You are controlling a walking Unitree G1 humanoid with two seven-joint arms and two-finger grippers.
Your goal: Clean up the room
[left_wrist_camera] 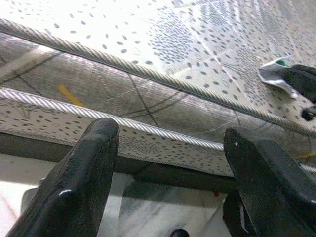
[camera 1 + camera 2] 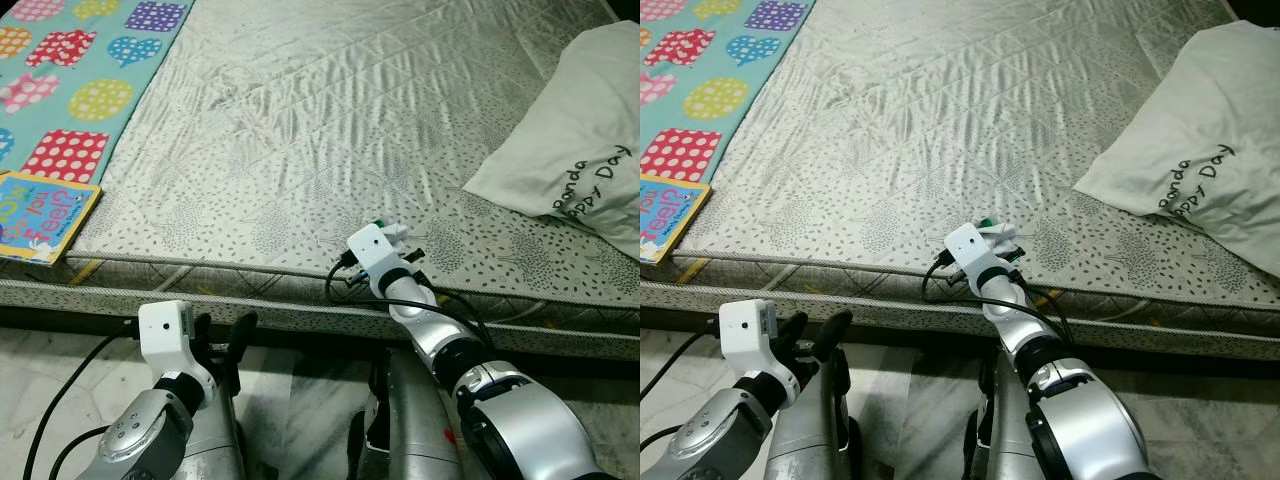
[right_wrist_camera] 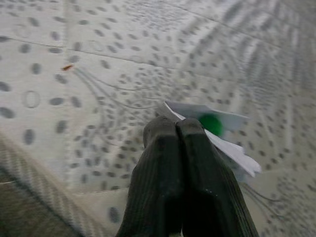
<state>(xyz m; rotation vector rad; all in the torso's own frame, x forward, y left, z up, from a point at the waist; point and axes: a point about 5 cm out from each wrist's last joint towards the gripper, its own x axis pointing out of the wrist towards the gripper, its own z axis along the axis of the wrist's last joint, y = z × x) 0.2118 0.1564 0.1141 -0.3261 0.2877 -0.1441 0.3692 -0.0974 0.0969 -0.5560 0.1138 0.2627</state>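
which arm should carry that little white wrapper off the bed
The right. Its gripper is already pinched on the white wrapper at the mattress edge, while the left gripper hangs open in front of the bed, holding nothing.

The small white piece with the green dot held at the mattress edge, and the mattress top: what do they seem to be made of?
The white piece with the green dot looks like thin paper or a foil-like wrapper: flat, sharp-edged, slightly creased. The right gripper has its fingers shut on it. The mattress top looks like quilted, satiny fabric: stitched lines, soft sheen, printed speckles.
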